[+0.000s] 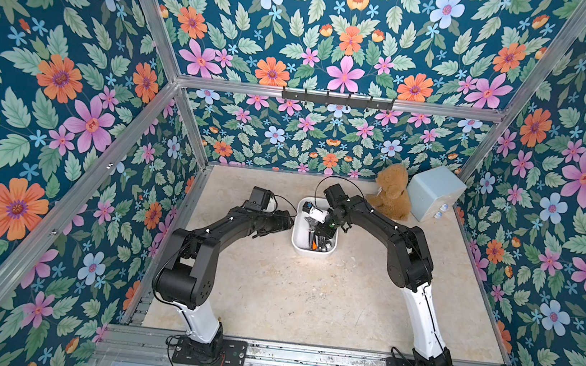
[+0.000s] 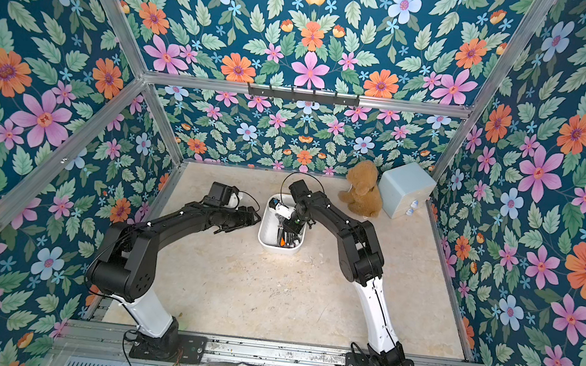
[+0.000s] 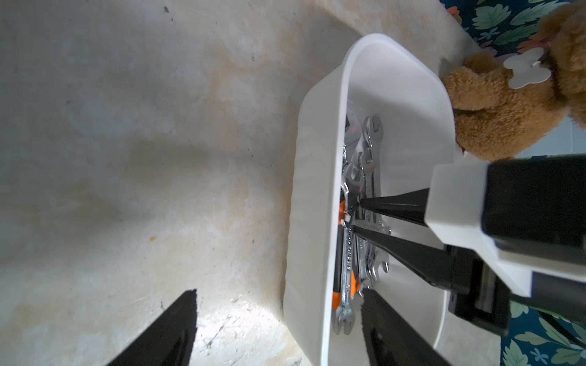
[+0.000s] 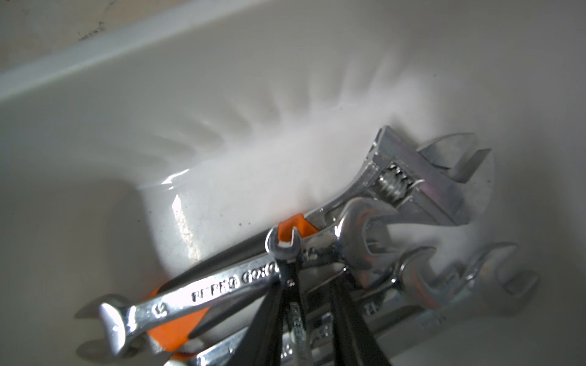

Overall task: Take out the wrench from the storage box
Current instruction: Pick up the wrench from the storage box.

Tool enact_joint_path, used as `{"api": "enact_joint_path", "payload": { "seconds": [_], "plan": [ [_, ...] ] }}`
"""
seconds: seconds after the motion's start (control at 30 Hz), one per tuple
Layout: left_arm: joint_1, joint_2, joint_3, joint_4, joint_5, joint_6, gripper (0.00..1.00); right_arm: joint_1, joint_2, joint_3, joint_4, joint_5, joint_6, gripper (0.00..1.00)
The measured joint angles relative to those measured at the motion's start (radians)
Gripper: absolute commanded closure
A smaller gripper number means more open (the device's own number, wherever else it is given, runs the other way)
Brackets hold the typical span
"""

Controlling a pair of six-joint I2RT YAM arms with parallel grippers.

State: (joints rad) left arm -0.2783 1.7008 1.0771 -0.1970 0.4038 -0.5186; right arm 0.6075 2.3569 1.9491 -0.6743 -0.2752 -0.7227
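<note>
Two arms stand on the rail at the near edge and reach forward over the table.

The left gripper sits low, just beside the left long wall of the box. Its fingers are spread wide and grip nothing. In the left wrist view one finger shows over the table and the other across the box rim. Contact with the box cannot be told.

The box lies past mid-table, its long side running away from the rail. The right gripper points down into it. In the right wrist view its fingers stand narrowly apart, one on each side of a small wrench whose open head rises between the tips. Whether they pinch it cannot be told.

All wrenches are inside the box, heaped lengthwise on its floor. Among them are a lettered wrench, an adjustable wrench and several open-ended ones, with an orange piece beneath.

Beyond the box, near the back right corner, a bear sits just beside a pale blue cube. Floral walls close the cell on three sides.
</note>
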Motion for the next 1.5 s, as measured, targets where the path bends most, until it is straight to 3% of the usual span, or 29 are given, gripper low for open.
{"api": "enact_joint_path", "payload": {
  "seconds": [0.63, 1.03, 1.5],
  "plan": [
    [0.007, 0.000, 0.001, 0.000, 0.010, 0.000, 0.16, 0.001, -0.003, -0.003, 0.011, 0.016, 0.020, 0.85],
    [0.007, -0.012, 0.000, 0.003, 0.010, -0.004, 0.16, 0.013, -0.016, -0.003, 0.010, 0.063, 0.059, 0.99],
    [0.008, -0.045, -0.001, 0.003, 0.009, -0.007, 0.16, 0.027, -0.040, 0.054, 0.050, 0.121, 0.239, 1.00]
  ]
}}
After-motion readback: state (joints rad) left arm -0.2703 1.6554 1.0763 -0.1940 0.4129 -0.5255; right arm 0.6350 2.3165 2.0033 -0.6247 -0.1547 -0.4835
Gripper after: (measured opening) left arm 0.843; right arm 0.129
